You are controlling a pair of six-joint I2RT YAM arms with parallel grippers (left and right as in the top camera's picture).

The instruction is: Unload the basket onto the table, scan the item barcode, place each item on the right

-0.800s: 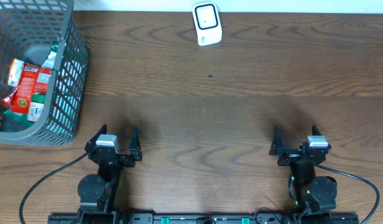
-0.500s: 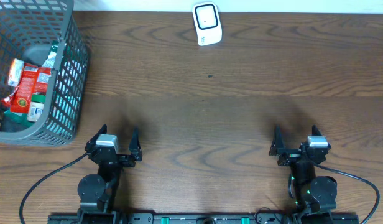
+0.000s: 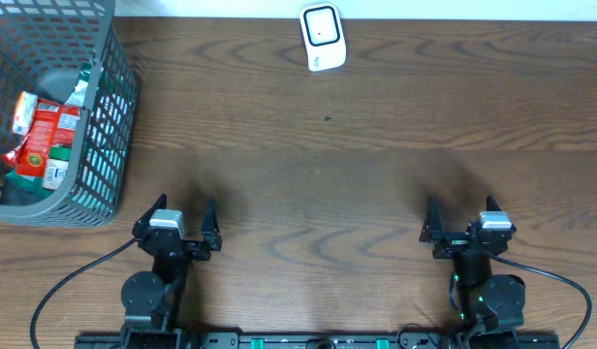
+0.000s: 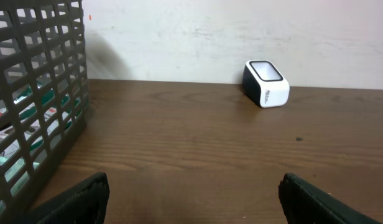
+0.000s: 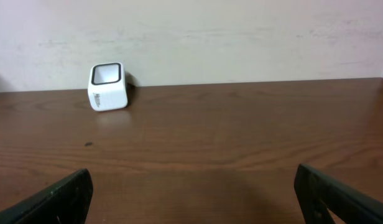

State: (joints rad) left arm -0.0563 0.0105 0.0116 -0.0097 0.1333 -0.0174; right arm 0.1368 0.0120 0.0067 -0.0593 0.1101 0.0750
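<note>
Dark, wavy-grained wood makes up the counter (image 3: pixel 376 145), smooth and faintly glossy, running back to a pale, scuffed wall (image 5: pixel 241 37). My left pincer (image 3: pixel 177 215) and right pincer (image 3: pixel 461 218) sit low at the near edge, well apart from each other. Both have their fingers spread wide with nothing between them. What I am to scan lies in the basket (image 3: pixel 114 126) at the far left: crinkly red packets (image 3: pixel 42 131) with white labels and a white bottle with a green cap, heaped against something grey I cannot make out. The basket is stiff grey plastic mesh with tall, slightly flared walls. The scanner (image 3: pixel 323 37) is a small white rounded block with a black-framed window, standing at the far edge near the wall, well apart from the basket. I judge the reach into the basket to be the weak point: a finger could catch the mesh rim and drag or tip the light basket. Slick foil may buckle or slip out of a shallow pinch. I cannot see any barcode from here, so a packet could reach the window with its wrong face forward. A careless swing could also knock the scanner askew.
</note>
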